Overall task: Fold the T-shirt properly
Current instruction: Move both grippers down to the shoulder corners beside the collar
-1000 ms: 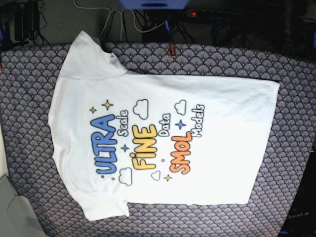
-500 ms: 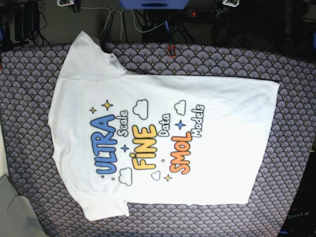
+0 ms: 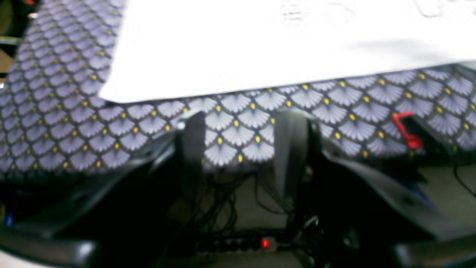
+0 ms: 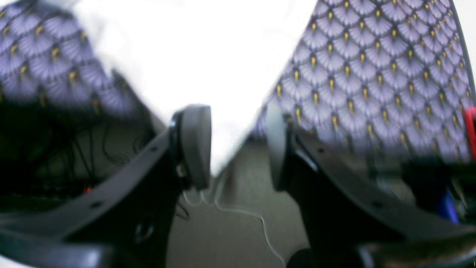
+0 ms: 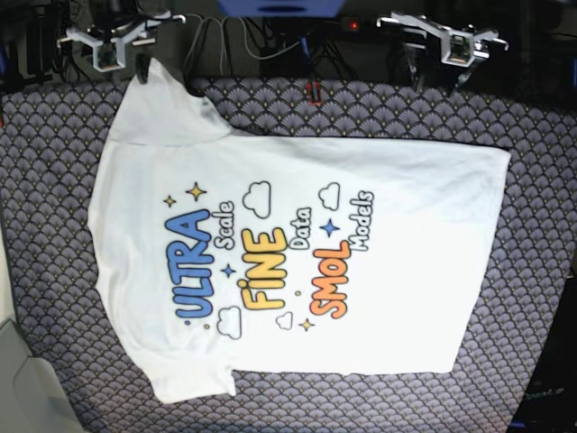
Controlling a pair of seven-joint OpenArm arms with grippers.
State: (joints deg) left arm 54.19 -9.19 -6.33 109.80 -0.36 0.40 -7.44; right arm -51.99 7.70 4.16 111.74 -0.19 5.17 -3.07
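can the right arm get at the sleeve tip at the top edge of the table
Probably yes: the right gripper, jaws open, hangs just off the T-shirt sleeve tip, with nothing between them.

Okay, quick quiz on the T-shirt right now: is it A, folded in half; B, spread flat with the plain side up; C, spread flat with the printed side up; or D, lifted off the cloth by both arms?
C: the base view shows the T-shirt lying open and flat on the patterned cloth, its coloured lettering facing up and no fold in it, with neither arm gripping it.
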